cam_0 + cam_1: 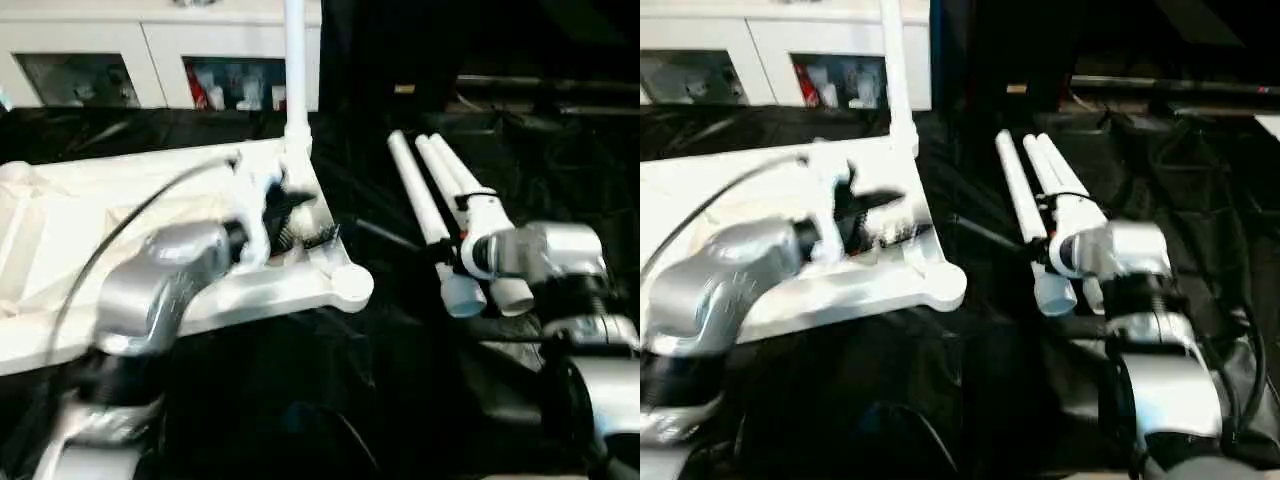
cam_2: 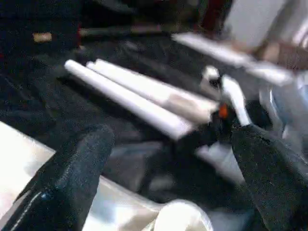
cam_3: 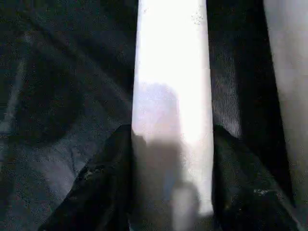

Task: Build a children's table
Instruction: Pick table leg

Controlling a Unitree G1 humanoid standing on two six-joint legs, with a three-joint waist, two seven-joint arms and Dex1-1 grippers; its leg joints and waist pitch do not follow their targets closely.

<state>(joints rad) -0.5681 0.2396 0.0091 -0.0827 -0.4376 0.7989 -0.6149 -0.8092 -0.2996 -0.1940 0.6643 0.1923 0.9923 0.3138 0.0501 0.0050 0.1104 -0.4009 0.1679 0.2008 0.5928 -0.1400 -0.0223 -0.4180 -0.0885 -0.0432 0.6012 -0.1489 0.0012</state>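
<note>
The white table top [image 1: 60, 230] lies underside up on the left. One white leg [image 1: 295, 70] stands upright in its far right corner socket. The near right corner socket [image 1: 352, 285] holds nothing. My left gripper [image 2: 173, 144] hovers over that corner of the top, its fingers [image 2: 77, 168] wide open with nothing between them. Three more legs [image 1: 428, 190] lie side by side on the black cloth to the right. My right gripper [image 3: 173, 144] is down over their near ends, with a black finger pressed on each side of one leg [image 3: 171, 72].
White cabinets [image 1: 100, 40] with glass-paned doors stand along the back. Black cloth [image 1: 330, 400] covers the work surface. A dark cable [image 1: 120, 230] arcs from my left forearm across the table top.
</note>
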